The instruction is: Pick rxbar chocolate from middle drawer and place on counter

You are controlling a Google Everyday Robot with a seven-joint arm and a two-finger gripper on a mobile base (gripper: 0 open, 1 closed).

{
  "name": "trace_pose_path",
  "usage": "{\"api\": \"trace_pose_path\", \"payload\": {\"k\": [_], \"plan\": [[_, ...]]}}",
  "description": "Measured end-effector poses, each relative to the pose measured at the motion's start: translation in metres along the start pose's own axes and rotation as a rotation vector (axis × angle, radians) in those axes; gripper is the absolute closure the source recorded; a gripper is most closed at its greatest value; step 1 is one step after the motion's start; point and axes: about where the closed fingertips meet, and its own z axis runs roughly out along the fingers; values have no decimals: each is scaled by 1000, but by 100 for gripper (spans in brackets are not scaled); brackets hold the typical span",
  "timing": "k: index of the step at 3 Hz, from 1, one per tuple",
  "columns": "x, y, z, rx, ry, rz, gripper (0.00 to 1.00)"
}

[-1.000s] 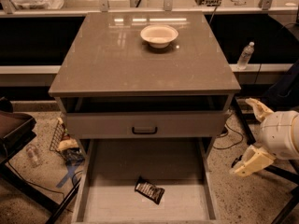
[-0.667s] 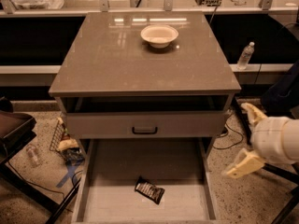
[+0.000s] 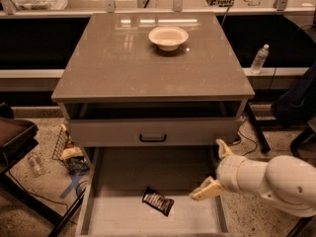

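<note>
The small flat snack bar, the rxbar chocolate (image 3: 158, 201), is black with white letters. It lies in the wide shallow middle drawer (image 3: 121, 216), which is plain pale grey. The gripper (image 3: 216, 169) over the drawer's right wall has two tan fingers (image 3: 207, 189), spread apart, on a white arm (image 3: 276, 179). Above the drawer, the big square shiny counter (image 3: 148, 70) is grey-brown, the round bowl (image 3: 168, 37) is creamy white, and the small handle (image 3: 152, 138) is black.

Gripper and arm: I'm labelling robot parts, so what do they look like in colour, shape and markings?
The gripper, over the middle drawer's right side, has two short, tapered, cream-tan fingers on a rounded white wrist. The arm behind it is a thick, smooth, white rounded shell. No cables or markings show.
</note>
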Motion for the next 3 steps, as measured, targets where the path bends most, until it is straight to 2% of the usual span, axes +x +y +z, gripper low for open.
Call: {"api": "trace_pose_path", "payload": {"k": [1, 2, 3], "plan": [[19, 23, 56, -4, -56, 55, 0], [30, 34, 78, -20, -71, 94, 0], [30, 35, 77, -21, -71, 93, 0]]}}
